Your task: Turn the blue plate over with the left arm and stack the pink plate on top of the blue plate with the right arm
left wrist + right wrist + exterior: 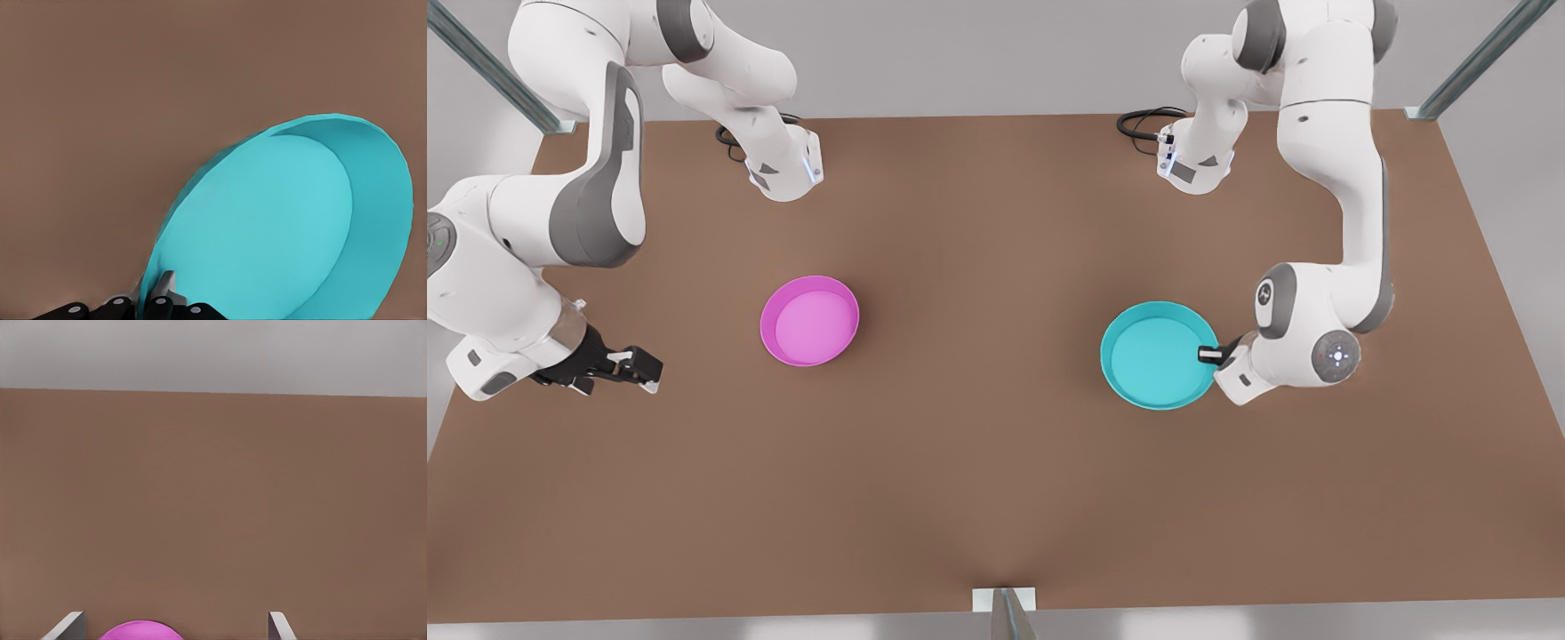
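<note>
Left arm gripping the blue plate's rim, flip not yet made

The blue plate (1158, 354) lay open side up on the brown surface (996, 498), toward the front view's right, with the left gripper (1213, 355) at its rim on the side away from the pink plate; in the left wrist view its fingers (165, 288) were pressed onto the rim wall, one inside the dish and one outside. By my reading the flip was the step in hand, and the next move called for lifting that edge and rolling the wrist until the plate lay bottom up. The pink plate (809, 320) sat upright, well apart, toward the front view's left. The right gripper (630, 367) waited beside it, well above the surface, fingers (278, 627) spread and holding nothing.
</note>
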Available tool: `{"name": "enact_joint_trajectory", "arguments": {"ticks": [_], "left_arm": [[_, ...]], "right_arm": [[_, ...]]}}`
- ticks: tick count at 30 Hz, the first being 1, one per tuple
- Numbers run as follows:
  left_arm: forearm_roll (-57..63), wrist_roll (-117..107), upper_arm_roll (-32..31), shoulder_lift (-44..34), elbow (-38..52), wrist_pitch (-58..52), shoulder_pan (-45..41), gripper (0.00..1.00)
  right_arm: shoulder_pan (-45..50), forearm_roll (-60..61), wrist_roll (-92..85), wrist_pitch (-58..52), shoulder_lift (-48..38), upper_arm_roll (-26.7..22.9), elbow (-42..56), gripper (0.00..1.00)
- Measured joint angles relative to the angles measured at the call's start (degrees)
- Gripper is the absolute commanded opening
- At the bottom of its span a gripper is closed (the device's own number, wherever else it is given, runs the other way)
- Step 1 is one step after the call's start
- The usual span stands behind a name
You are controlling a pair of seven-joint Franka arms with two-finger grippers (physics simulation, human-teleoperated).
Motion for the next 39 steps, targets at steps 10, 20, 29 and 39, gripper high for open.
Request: {"name": "enact_joint_trajectory", "arguments": {"ticks": [10, 20, 29, 39], "left_arm": [[14.08, -17.59, -0.02, 0.62, 4.14, -0.11, -16.05, 0.21], [31.18, -28.43, -0.02, 1.21, 7.31, -4.99, -27.63, 0.21], [44.50, -35.86, -0.03, 2.76, 7.31, -7.39, -35.19, 0.21], [58.45, -41.26, -0.03, 5.54, 7.26, -9.53, -41.72, 0.21]], "right_arm": [[-0.02, 0.02, 0.00, 0.00, -0.01, 0.00, 0.00, 1.00], [-0.01, -0.05, 0.00, 0.00, -0.01, 0.00, 0.00, 1.00], [0.06, -0.04, 0.00, 0.00, 0.00, 0.04, -0.09, 1.00], [0.05, 0.04, 0.00, 0.00, -0.09, 0.08, 0.00, 1.00]]}}
